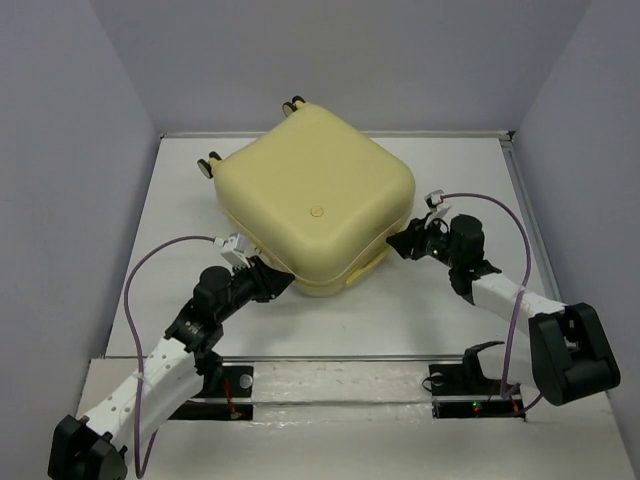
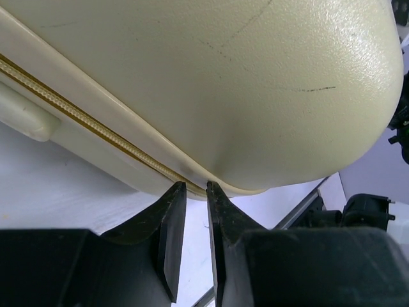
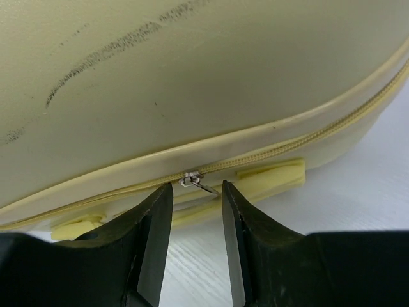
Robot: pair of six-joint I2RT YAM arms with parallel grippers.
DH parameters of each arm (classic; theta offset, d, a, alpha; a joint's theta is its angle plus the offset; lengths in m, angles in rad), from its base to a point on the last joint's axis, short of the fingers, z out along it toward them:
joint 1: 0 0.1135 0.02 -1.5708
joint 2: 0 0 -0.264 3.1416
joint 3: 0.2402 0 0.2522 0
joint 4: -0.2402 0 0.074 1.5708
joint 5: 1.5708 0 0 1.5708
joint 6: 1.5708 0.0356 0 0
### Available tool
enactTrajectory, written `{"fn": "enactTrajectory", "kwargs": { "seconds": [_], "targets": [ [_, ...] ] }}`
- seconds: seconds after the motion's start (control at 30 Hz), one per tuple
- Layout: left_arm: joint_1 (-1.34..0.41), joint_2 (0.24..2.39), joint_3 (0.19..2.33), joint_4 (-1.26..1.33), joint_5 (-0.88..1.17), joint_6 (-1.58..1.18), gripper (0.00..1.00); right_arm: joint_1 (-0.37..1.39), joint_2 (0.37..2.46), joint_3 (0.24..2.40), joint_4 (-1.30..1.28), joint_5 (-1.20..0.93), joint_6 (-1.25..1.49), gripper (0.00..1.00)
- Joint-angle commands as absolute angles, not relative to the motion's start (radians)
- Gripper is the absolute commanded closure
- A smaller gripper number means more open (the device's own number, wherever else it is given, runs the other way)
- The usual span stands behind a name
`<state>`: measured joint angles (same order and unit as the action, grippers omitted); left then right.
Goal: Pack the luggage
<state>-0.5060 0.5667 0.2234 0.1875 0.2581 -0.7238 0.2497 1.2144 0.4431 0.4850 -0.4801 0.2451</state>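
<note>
The luggage (image 1: 312,192) is a pale yellow hard-shell suitcase lying flat and closed at the middle of the table, with its caster wheels (image 1: 209,163) at the far left. My left gripper (image 1: 286,282) is at its near corner. In the left wrist view the left gripper (image 2: 195,187) has only a narrow gap, with its tips against the shell's seam (image 2: 96,126) and nothing between them. My right gripper (image 1: 396,243) is at the suitcase's right side. In the right wrist view it (image 3: 197,187) is open, with the small metal zipper pull (image 3: 193,180) between its tips.
The white table (image 1: 440,310) is walled by grey panels at the back and sides. A metal rail (image 1: 330,360) runs along the near edge by the arm bases. More wheels (image 1: 293,104) stick out at the suitcase's far corner. The right arm (image 2: 367,208) shows past the suitcase's corner.
</note>
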Motion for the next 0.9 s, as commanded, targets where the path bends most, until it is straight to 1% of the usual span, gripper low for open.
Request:
{"fn": "enactTrajectory", "kwargs": {
  "seconds": [0.0, 0.13, 0.3, 0.43, 0.5, 0.57, 0.6, 0.63, 0.8, 0.83, 0.87],
  "targets": [
    [-0.543, 0.598, 0.258, 0.245, 0.279, -0.698, 0.69, 0.249, 1.246, 0.514, 0.568, -0.517, 0.175, 0.58],
    [-0.566, 0.632, 0.271, 0.226, 0.27, -0.687, 0.7, 0.249, 1.296, 0.538, 0.571, -0.54, 0.15, 0.58],
    [-0.592, 0.624, 0.288, 0.175, 0.238, -0.68, 0.71, 0.249, 1.371, 0.545, 0.618, -0.538, 0.146, 0.64],
    [-0.603, 0.641, 0.308, 0.158, 0.233, -0.663, 0.71, 0.249, 1.413, 0.538, 0.664, -0.522, 0.158, 0.65],
    [-0.617, 0.66, 0.313, 0.178, 0.233, -0.661, 0.71, 0.249, 1.427, 0.538, 0.69, -0.534, 0.169, 0.71],
    [-0.626, 0.676, 0.318, 0.199, 0.233, -0.664, 0.71, 0.249, 1.428, 0.532, 0.713, -0.541, 0.179, 0.79],
    [-0.636, 0.683, 0.324, 0.212, 0.233, -0.664, 0.71, 0.249, 1.425, 0.528, 0.732, -0.545, 0.187, 0.88],
    [-0.643, 0.696, 0.327, 0.236, 0.224, -0.664, 0.71, 0.249, 1.416, 0.523, 0.742, -0.546, 0.205, 0.93],
    [-0.666, 0.779, 0.351, 0.368, 0.25, -0.686, 0.71, 0.259, 1.373, 0.474, 0.75, -0.572, 0.297, 0.93],
    [-0.673, 0.816, 0.357, 0.383, 0.255, -0.69, 0.71, 0.276, 1.358, 0.469, 0.727, -0.56, 0.298, 0.93],
    [-0.679, 0.834, 0.379, 0.394, 0.247, -0.686, 0.71, 0.332, 1.32, 0.457, 0.668, -0.537, 0.298, 0.93]
  ]
}}
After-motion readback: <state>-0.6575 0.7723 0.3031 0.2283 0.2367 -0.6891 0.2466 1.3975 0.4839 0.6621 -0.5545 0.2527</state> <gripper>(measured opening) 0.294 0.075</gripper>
